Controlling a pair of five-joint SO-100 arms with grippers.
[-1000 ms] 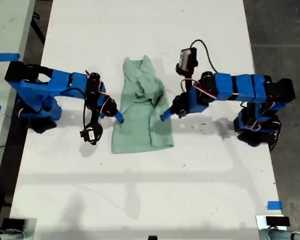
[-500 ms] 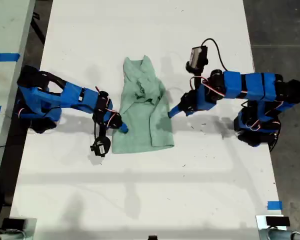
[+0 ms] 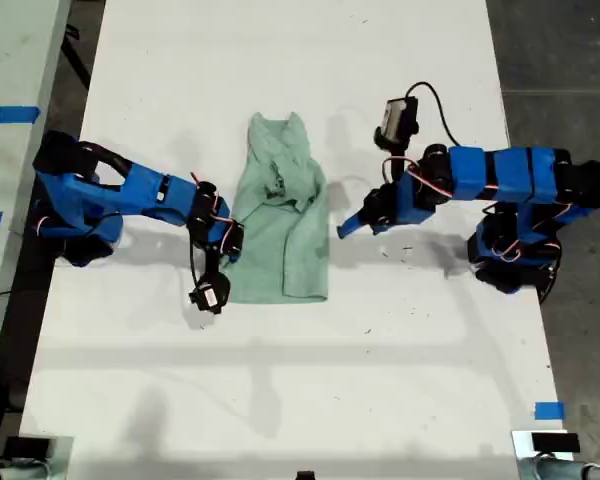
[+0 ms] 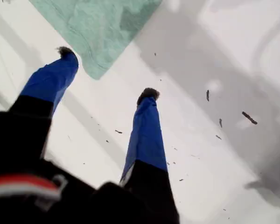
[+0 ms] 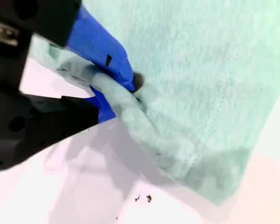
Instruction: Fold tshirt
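The pale mint-green tshirt (image 3: 285, 240) lies crumpled lengthwise on the white table (image 3: 280, 380), bunched at its upper half. My second gripper (image 3: 233, 245), on the arm at the exterior view's left, is shut on a fold of the tshirt's (image 5: 200, 70) edge near the lower hem; the cloth wraps over my second gripper (image 5: 130, 86). My first gripper (image 3: 346, 228), on the arm at the exterior view's right, stands open just off the shirt's other side. In the first wrist view my first gripper (image 4: 107, 72) holds nothing, with a corner of the tshirt (image 4: 98, 23) just beyond its fingertips.
Dark floor (image 3: 560, 60) runs past the table's edge at the exterior view's right. A second pale surface with blue tape (image 3: 8, 114) stands at the exterior view's left. Another blue tape strip (image 3: 548, 410) marks the table's near corner on that view's right.
My second gripper moved down along the shirt's edge and closed on it, drawing the lower part narrower. My first gripper backed off the shirt toward the exterior view's right.
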